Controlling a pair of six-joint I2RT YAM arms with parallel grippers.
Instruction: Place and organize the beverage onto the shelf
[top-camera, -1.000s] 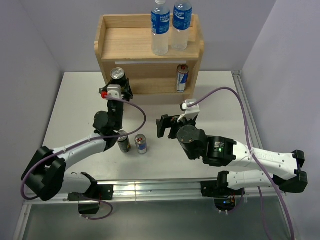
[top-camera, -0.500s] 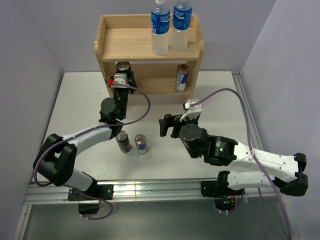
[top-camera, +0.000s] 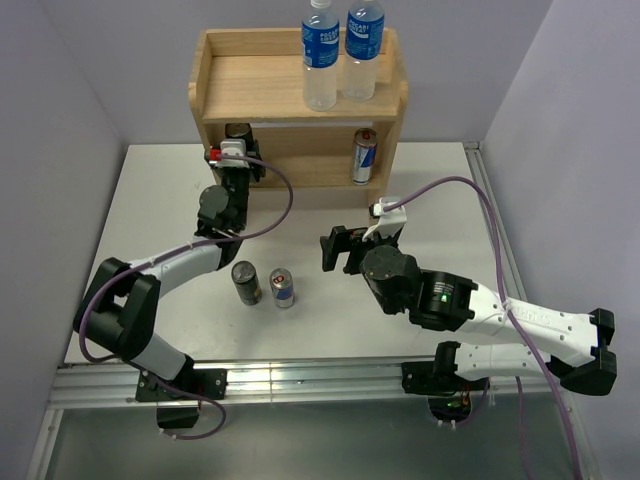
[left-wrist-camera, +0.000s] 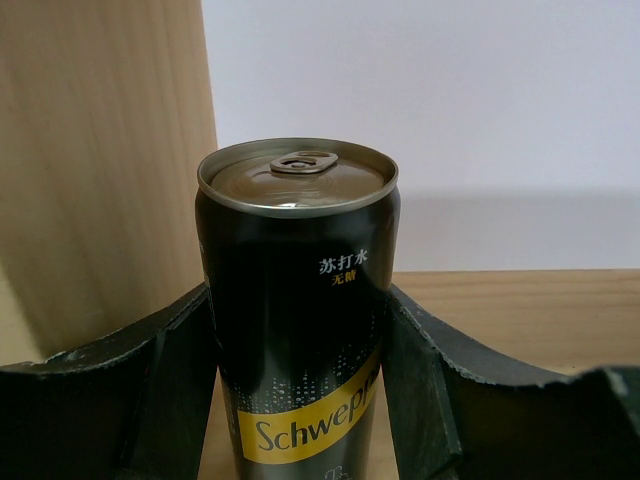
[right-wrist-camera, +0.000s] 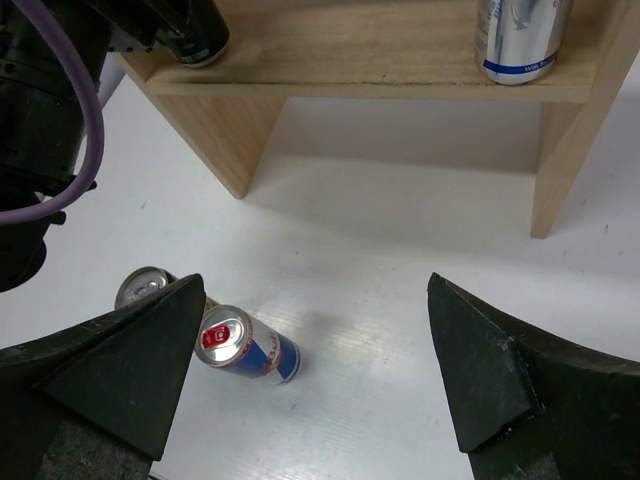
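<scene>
The light wooden shelf (top-camera: 250, 78) stands at the back of the table. My left gripper (top-camera: 237, 152) is shut on a black Schweppes can (left-wrist-camera: 298, 320), held upright inside the left end of the lower tier (left-wrist-camera: 520, 310), next to the side panel (left-wrist-camera: 100, 170). In the right wrist view the can's base (right-wrist-camera: 198, 38) is at the lower board (right-wrist-camera: 350, 62). My right gripper (top-camera: 337, 250) is open and empty, hovering over the table centre (right-wrist-camera: 315, 330). A Red Bull can (top-camera: 283, 288) and another black can (top-camera: 246, 282) stand on the table.
A Red Bull can (top-camera: 365, 156) stands at the right end of the lower tier. Two clear water bottles (top-camera: 320, 58) (top-camera: 362, 48) stand on the top board at the right. Grey walls close in on the left, back and right.
My left arm has reached forward and carried the black can from in front of the shelf into the left end of the lower tier. The right arm has barely moved.
</scene>
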